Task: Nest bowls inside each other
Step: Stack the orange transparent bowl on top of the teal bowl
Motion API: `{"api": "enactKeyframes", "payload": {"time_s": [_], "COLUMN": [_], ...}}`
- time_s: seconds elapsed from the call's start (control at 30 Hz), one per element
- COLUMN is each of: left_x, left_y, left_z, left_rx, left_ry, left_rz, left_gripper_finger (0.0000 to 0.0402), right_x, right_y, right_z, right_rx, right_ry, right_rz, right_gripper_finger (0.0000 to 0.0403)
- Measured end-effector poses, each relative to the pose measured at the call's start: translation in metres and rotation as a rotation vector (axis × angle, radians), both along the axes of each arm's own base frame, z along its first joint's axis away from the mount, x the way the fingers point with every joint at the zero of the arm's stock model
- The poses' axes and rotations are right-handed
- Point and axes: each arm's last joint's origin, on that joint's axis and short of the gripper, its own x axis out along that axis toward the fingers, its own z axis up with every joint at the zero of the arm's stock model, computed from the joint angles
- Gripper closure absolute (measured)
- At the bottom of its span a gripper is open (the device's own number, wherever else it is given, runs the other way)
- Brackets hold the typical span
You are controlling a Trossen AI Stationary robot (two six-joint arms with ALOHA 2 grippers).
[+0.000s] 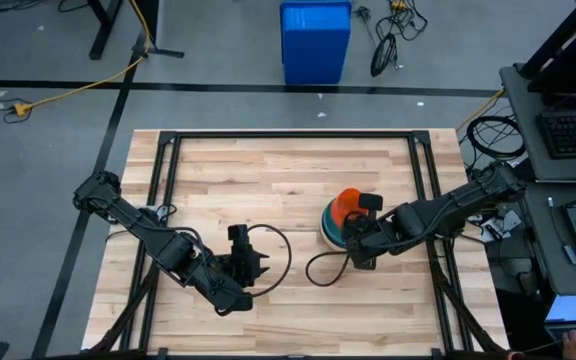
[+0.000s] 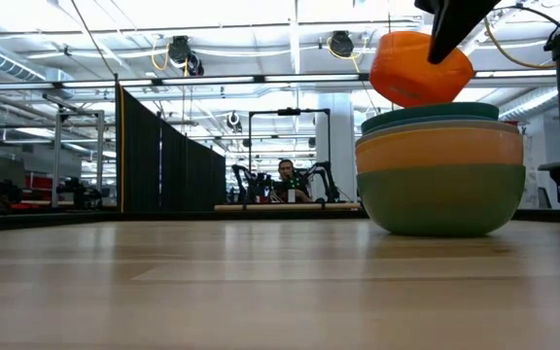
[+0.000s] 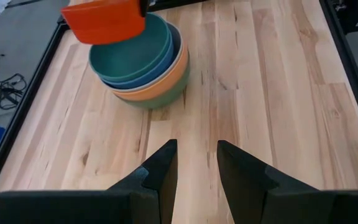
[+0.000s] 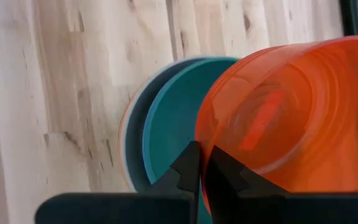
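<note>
Low view shows a stack of nested bowls (image 2: 441, 170) on the right half of the table (image 2: 212, 282): sage green at the bottom, then orange, then blue and teal. The right gripper (image 4: 199, 163), jaws pressed on its rim, holds the red-orange bowl (image 2: 418, 66) just above the stack, tilted, mouth partly sideways. It seems the last bowl to place. The left gripper (image 3: 196, 163) waits well apart, jaws half spread, empty.

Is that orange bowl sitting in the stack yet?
Not yet. The right gripper holds the orange bowl tilted above the stack.
</note>
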Motion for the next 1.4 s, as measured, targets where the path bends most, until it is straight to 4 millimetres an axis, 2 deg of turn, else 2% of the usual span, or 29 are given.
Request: {"api": "enactKeyframes", "payload": {"time_s": [0.27, 0.7, 1.0, 1.4], "left_x": [0.000, 0.000, 0.000, 0.000], "left_y": [0.000, 0.000, 0.000, 0.000], "left_z": [0.000, 0.000, 0.000, 0.000], "left_rx": [0.000, 0.000, 0.000, -0.001], "left_ry": [0.000, 0.000, 0.000, 0.000], "left_rz": [0.000, 0.000, 0.000, 0.000], "left_gripper_finger": [0.0299, 0.0299, 0.0299, 0.0299], "right_x": [0.002, 0.007, 0.008, 0.008], "right_y": [-0.002, -0.018, -0.018, -0.018], "right_z": [-0.007, -0.036, -0.037, -0.037], "right_rx": [0.022, 0.011, 0.047, 0.078], "right_ry": [0.063, 0.129, 0.130, 0.139], "right_rz": [-0.007, -0.038, -0.035, -0.048], "right_gripper_finger": [0.0403, 0.0403, 0.0401, 0.0337]}}
